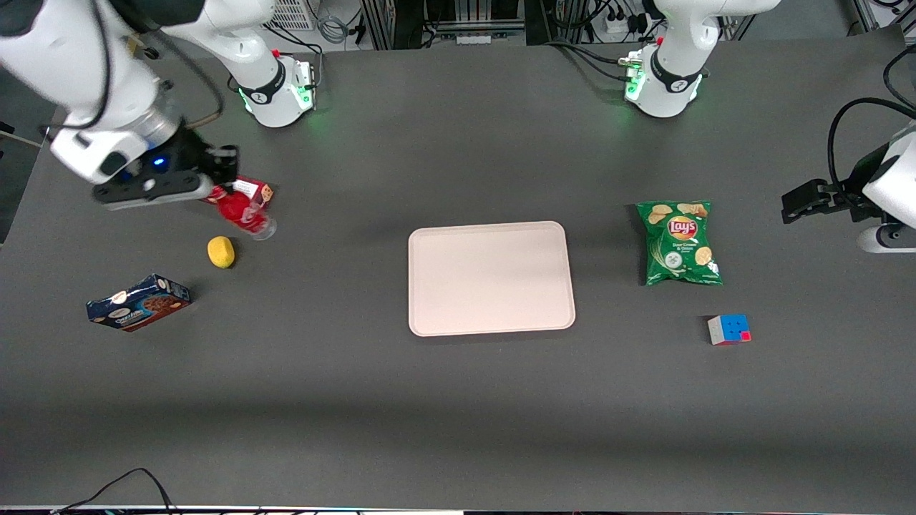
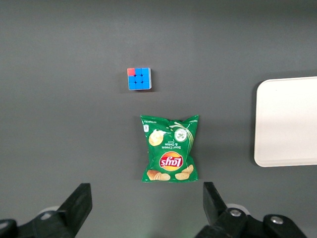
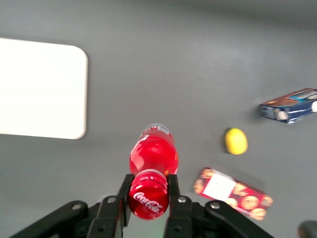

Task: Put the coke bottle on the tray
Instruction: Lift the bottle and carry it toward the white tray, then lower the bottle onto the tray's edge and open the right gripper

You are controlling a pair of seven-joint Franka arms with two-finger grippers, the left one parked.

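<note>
Your gripper (image 1: 223,187) is clamped on the coke bottle (image 1: 244,212), toward the working arm's end of the table and well apart from the tray (image 1: 491,278). In the front view the bottle hangs tilted, clear base lowest. The wrist view shows both fingers (image 3: 173,191) pressed against the neck of the bottle (image 3: 152,173), with the cap end toward the camera.

Around the bottle: a red cookie box (image 1: 250,190) lies just beside it, partly covered by the gripper in the front view. A lemon (image 1: 221,252) sits near, closer to the front camera than the bottle. A blue box (image 1: 139,302) lies closer still to that camera. The table stretch between bottle and tray shows nothing on it; the tray surface is bare.

A Lay's bag (image 1: 678,242) and a cube (image 1: 728,329) lie toward the parked arm's end, past the tray from the bottle.

View differences: only the right wrist view shows the cookie box (image 3: 233,194) whole, plus the lemon (image 3: 236,141), blue box (image 3: 291,105) and a tray (image 3: 42,89) corner. The left wrist view gives you the bag (image 2: 170,148), cube (image 2: 139,79) and tray (image 2: 287,122) edge, no bottle.
</note>
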